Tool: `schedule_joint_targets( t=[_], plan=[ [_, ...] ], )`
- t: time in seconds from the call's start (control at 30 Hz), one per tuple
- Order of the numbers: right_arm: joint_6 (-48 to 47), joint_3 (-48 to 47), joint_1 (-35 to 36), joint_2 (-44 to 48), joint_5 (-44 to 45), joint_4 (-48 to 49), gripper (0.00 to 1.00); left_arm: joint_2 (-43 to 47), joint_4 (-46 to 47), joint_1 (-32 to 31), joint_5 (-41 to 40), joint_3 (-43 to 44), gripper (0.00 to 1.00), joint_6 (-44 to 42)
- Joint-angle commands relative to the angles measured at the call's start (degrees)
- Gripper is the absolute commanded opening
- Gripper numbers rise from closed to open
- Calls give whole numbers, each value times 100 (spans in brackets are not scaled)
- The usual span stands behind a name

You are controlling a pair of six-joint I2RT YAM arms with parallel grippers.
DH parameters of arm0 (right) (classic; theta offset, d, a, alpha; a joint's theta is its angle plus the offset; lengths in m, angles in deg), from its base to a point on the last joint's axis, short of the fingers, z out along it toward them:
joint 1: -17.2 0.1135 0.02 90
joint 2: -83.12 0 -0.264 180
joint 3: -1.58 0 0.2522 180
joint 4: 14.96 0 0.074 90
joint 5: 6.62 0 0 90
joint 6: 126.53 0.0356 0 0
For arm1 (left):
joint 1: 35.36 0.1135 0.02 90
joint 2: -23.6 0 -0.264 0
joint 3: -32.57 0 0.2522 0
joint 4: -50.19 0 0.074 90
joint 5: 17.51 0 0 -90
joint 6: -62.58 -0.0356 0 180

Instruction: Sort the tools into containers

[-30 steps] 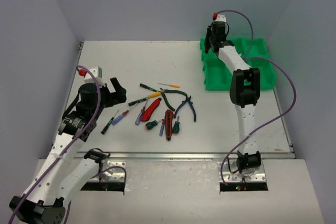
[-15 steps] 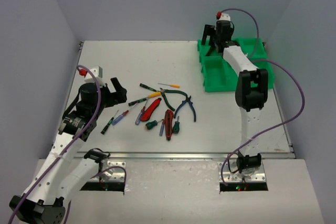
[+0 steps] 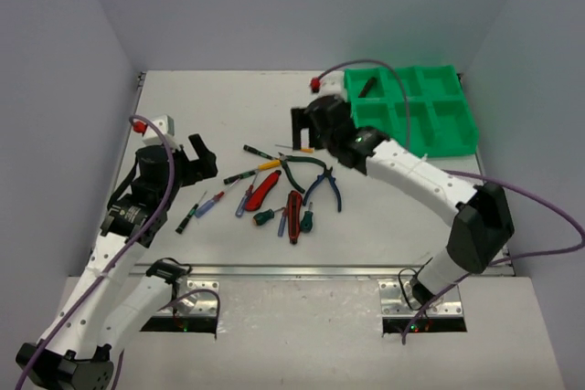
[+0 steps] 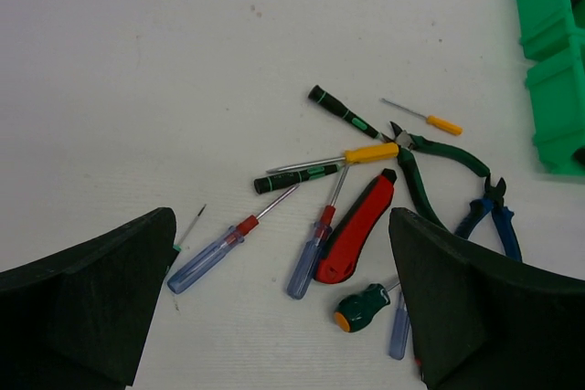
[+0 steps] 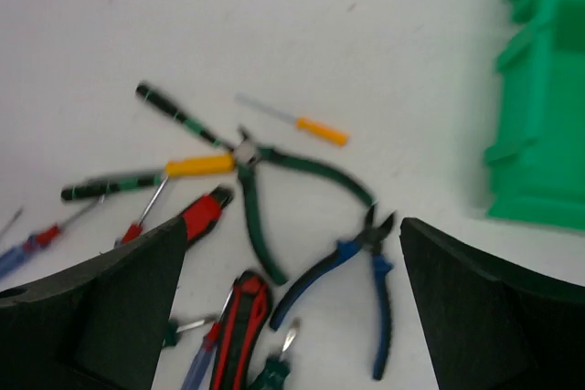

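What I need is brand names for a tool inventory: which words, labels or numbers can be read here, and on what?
None can be read.
Red-black handle, blue-handled pliers: any print is too small to tell.
Green tray: no marking shows.

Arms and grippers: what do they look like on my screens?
The left arm and right arm have white links, black joints and purple cables. The left gripper and right gripper have broad black fingers.
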Motion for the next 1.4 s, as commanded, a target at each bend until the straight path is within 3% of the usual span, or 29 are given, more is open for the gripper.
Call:
schedule_joint_targets(
  t=[0.0,0.1,0.17,0.27,0.87,1.07,1.37],
  plan=[
    [1015,985,742,-133,469,-110,98,126,113,44,-256,101,100,96],
    [1421,1250,922,-478,-197,111,83,156,105,44,-292,106,100,121],
    [1447,1050,1088,-865,-271,-89,65,161,121,44,-205,100,100,121],
    [1518,830,1260,-1220,-265,-153,52,102,142,42,-108,91,100,106],
    [2295,770,1753,-1834,170,-291,54,250,193,-17,110,40,100,86],
    [2415,999,1829,-1688,318,-319,47,223,193,-43,179,38,100,77],
    [2531,1275,1844,-1589,297,-441,45,274,198,-84,186,29,100,77]
  ],
)
